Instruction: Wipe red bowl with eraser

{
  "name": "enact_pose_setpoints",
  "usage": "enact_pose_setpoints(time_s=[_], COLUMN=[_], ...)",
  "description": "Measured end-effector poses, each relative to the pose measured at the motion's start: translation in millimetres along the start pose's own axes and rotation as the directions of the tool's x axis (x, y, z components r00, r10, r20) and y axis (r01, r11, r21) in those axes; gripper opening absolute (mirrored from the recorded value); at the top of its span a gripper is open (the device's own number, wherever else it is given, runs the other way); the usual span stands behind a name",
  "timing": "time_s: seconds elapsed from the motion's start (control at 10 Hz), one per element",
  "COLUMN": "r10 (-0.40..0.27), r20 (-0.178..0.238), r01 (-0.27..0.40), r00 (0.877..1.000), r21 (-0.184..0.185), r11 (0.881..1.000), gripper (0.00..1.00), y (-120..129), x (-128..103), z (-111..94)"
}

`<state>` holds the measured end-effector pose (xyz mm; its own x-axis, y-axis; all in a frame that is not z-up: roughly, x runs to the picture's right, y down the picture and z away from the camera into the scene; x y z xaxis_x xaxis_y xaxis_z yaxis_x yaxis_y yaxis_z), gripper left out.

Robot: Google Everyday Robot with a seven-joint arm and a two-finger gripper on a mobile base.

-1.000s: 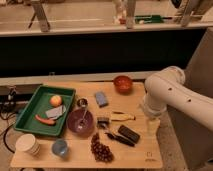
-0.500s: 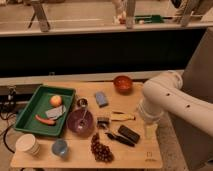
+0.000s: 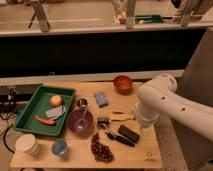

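The red bowl [image 3: 122,83] stands at the back of the wooden table [image 3: 150,150], right of the middle. The eraser [image 3: 128,134], a black oblong block, lies on the table near the front right. My white arm [image 3: 160,102] reaches in from the right over the table's right edge. The gripper [image 3: 142,122] hangs at its lower end, just above and to the right of the eraser and in front of the red bowl. It holds nothing that I can see.
A green tray [image 3: 30,107] at the left holds an apple [image 3: 56,100], a grey block [image 3: 55,112] and a red strip. A purple bowl [image 3: 80,120], a blue-grey pad [image 3: 101,98], grapes [image 3: 101,147], a paper cup [image 3: 27,145] and a blue cup [image 3: 60,147] also stand on the table.
My arm has swung left and forward over the table's right side, bringing the gripper closer to the eraser. The objects on the table have not moved.
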<state>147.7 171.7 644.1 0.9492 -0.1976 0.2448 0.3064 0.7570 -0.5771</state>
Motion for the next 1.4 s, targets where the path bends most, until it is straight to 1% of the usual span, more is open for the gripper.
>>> enact_pose_setpoints(time_s=[0.1, 0.2, 0.3, 0.4, 0.5, 0.7, 0.8, 1.1, 1.4], r10=[0.002, 0.001, -0.001, -0.005, -0.008, -0.021, -0.023, -0.033, -0.02], r20=[-0.016, -0.016, -0.015, -0.001, 0.013, 0.048, 0.059, 0.08, 0.079], r01=[-0.002, -0.001, 0.002, 0.005, 0.008, 0.016, 0.017, 0.025, 0.011], r00=[1.0, 1.0, 1.0, 1.0, 1.0, 0.999, 0.998, 0.996, 0.997], r21=[-0.006, -0.004, 0.011, 0.043, 0.059, 0.084, 0.092, 0.098, 0.104], r11=[1.0, 1.0, 1.0, 0.999, 0.998, 0.996, 0.996, 0.995, 0.994], gripper=[0.8, 0.8, 0.8, 0.8, 0.8, 0.8, 0.8, 0.8, 0.8], y=[-3, -4, -3, -4, -6, -10, -11, -18, -24], x=[1, 1, 5, 8, 10, 13, 16, 23, 35], z=[1, 2, 3, 6, 9, 22, 28, 54, 75])
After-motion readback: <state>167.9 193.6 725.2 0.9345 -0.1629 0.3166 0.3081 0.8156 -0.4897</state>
